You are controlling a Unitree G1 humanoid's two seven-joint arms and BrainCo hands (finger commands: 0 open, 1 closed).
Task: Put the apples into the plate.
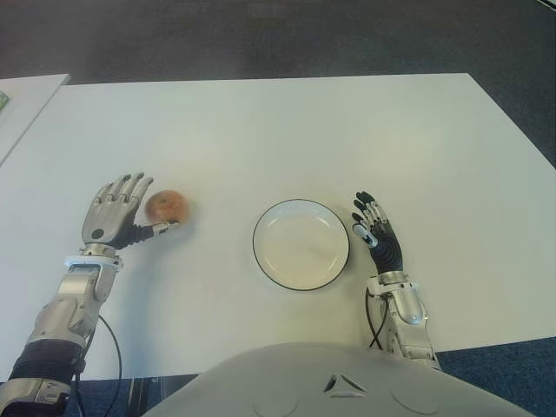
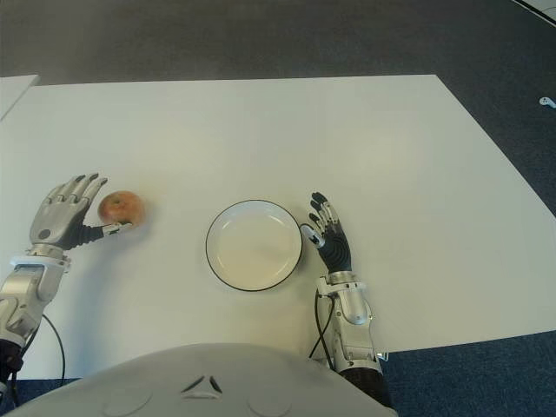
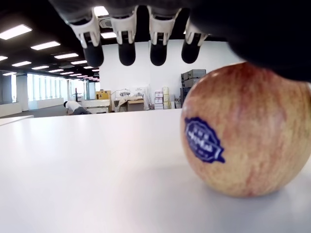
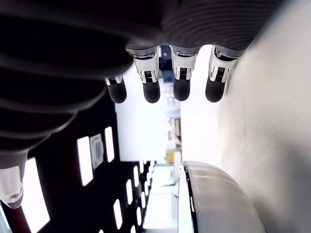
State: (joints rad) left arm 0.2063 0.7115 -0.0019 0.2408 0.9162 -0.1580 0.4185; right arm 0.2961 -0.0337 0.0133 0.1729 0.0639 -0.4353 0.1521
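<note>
Left eye view: left hand (image 1: 111,217) open beside apple (image 1: 167,207).

Apple (image 2: 121,208) beside left hand (image 2: 62,215) — plate (image 2: 254,244) beside right hand (image 2: 331,240).

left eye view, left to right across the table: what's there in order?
left hand, open → apple beside its thumb → plate, nothing in it → right hand, open.
</note>
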